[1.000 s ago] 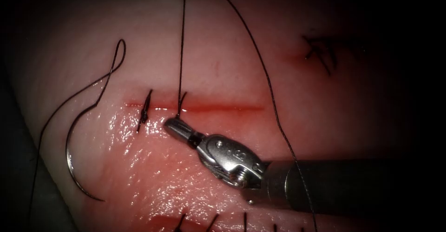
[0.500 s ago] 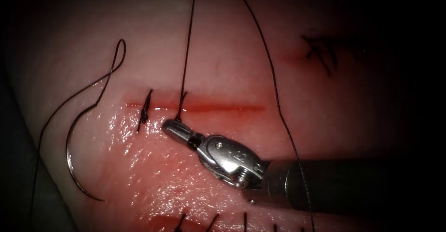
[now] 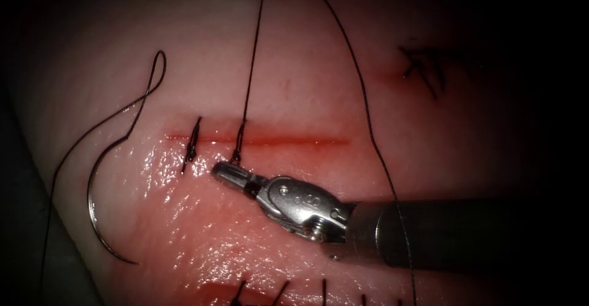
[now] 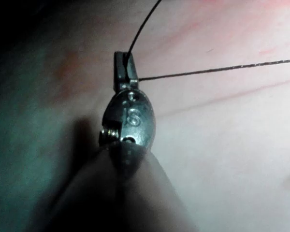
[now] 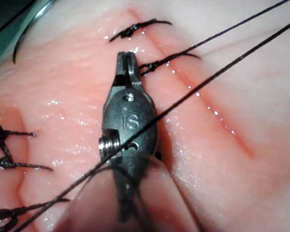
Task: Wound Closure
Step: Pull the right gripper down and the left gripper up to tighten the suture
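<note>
A stamped mark reading "IS" is seen on the rounded metal body of the right tool (image 5: pixel 127 67) in the right wrist view. A similar stamped mark, of which only an "S" can be read, is seen on the body of the left tool (image 4: pixel 126 67) in the left wrist view. In the endoscope view, small engraved characters are borne on the metal body behind the right tool's jaws, but they cannot be made out.

Pale pink tissue (image 3: pixel 294 67) bears a red cut (image 3: pixel 288 140). Black thread (image 3: pixel 362 97); silver needle (image 3: pixel 95 214). Glossy red fluid (image 3: pixel 202 220).
</note>
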`<action>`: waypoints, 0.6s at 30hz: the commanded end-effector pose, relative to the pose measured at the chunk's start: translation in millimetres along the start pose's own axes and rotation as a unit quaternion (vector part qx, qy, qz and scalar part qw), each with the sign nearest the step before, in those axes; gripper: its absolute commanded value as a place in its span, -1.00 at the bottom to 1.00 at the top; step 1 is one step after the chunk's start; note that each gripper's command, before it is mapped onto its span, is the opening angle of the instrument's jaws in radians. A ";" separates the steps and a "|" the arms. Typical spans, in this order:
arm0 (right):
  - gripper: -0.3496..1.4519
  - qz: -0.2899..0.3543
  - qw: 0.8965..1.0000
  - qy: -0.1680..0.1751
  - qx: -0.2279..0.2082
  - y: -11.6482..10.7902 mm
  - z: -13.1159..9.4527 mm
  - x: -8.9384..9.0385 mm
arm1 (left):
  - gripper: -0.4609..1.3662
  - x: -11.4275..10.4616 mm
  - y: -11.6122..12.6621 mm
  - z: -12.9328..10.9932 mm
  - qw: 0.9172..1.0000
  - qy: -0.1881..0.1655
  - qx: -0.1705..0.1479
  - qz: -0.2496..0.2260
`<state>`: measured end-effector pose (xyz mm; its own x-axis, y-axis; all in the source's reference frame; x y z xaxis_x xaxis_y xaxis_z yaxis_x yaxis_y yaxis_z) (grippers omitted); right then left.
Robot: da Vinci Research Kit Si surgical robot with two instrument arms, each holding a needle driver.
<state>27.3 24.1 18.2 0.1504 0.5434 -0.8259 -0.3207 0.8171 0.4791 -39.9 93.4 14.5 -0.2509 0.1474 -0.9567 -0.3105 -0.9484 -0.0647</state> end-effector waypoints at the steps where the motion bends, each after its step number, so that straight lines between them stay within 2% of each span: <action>1: -1.00 -0.015 1.000 0.000 0.004 0.1 -0.1 0.2 | -0.88 -0.1 -0.1 0.1 1.000 -0.002 0.003 0.000; 7: -1.00 -0.049 0.999 -0.005 0.017 0.1 0.0 0.1 | -0.88 -0.1 -0.2 0.0 1.000 -0.003 0.004 0.000; 18: -1.00 -0.054 0.998 -0.008 0.028 0.0 0.4 0.0 | -0.88 0.7 -0.2 -0.4 1.000 -0.005 0.004 0.004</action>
<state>27.7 24.2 18.3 0.1963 0.4538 -0.8692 -0.2454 0.8810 0.4045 -39.6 93.6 13.7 -0.2625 0.1422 -0.9544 -0.3161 -0.9472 -0.0542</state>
